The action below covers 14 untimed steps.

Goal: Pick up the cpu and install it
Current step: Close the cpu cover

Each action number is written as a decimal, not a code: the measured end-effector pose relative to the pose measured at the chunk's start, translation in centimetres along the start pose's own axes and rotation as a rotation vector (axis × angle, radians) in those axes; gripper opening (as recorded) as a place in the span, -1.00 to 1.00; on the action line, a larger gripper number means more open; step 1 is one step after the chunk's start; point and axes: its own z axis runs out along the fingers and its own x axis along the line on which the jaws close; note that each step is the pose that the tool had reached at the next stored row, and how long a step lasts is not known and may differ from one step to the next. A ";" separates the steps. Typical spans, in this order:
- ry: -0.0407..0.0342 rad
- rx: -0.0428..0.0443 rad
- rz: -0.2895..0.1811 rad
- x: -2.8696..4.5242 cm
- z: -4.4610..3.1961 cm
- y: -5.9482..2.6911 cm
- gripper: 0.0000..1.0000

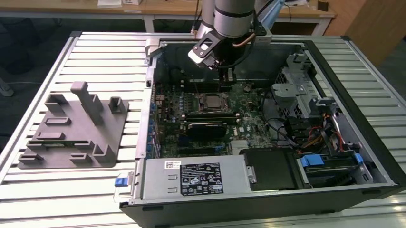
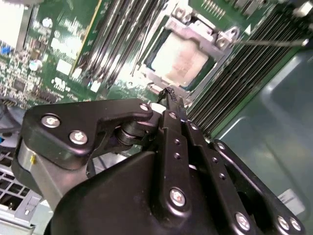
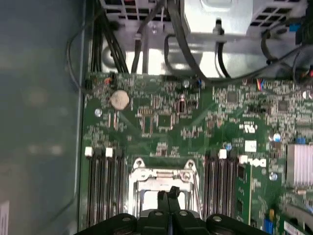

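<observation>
Black gripper [image 2: 168,94] fingers are pressed together, holding nothing — a narrow tip, likely for pressing — just above the socket frame [image 2: 222,38]. Inside it the cpu [image 2: 182,58] lies flat, centre of the exterior view, on the motherboard [image 1: 254,121].

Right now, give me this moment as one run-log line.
gripper: shut, holding nothing, tips over socket | cpu: lying in socket, not gripped | contact: cannot tell
</observation>
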 end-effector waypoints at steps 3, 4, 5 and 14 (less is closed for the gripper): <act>0.0000 0.0000 0.000 0.01 -0.01 -0.55 -0.79; 0.0000 -0.0001 0.000 0.02 -0.01 -0.75 -0.79; 0.0000 0.0000 0.001 0.02 -0.02 -0.96 -0.79; 0.0000 0.0000 0.001 0.06 -0.05 -2.39 -0.79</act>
